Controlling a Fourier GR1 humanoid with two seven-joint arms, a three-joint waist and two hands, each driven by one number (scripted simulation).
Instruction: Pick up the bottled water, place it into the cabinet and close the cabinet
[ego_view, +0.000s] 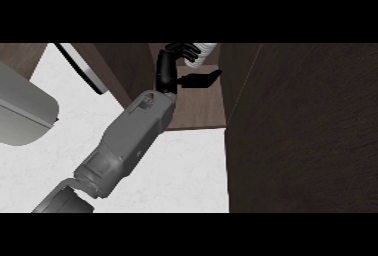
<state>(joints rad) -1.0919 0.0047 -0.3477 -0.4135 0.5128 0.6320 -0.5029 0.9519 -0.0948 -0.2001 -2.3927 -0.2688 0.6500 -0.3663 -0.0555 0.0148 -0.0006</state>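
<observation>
The bottled water (207, 50) shows as a white ribbed shape at the top of the head view, inside the open cabinet (198, 107). My left hand (179, 56) reaches into the cabinet on a long grey forearm that rises from the lower left. Its fingers curl against the bottle's left side and hide part of it. The thumb (201, 79) sticks out to the right below the bottle, over the brown shelf. The bottle's base shows. My right hand does not show.
The cabinet's dark brown door (303, 130) stands open and fills the right side. The white counter (184, 170) lies below the cabinet. A large grey rounded shape (26, 112) sits at the left edge, with a pale slanted strip (83, 67) beside the cabinet's left wall.
</observation>
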